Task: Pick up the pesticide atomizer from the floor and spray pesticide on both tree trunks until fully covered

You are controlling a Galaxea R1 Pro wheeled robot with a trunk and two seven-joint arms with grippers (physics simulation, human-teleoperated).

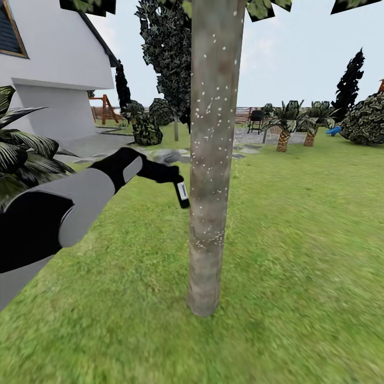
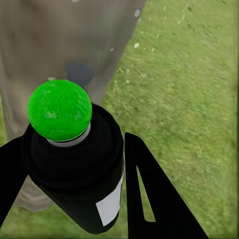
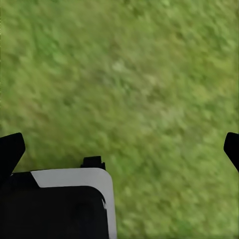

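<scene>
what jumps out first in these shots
A tall grey-brown tree trunk stands mid-lawn right ahead, dotted with white pesticide specks. Just beside it, the left gripper holds the dark pesticide atomizer, whose bright green top points at the bark.

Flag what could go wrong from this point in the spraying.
1. Coverage: white specks dot the trunk on the upper and middle parts, few near its base, and the far side is hidden, so it may be left partly unsprayed.
2. Contact: the atomizer, held in the left gripper, hangs close beside the trunk; a small swing could knock it against the bark.
3. Aim: the atomizer is tilted, so mist may drift onto the grass.
</scene>
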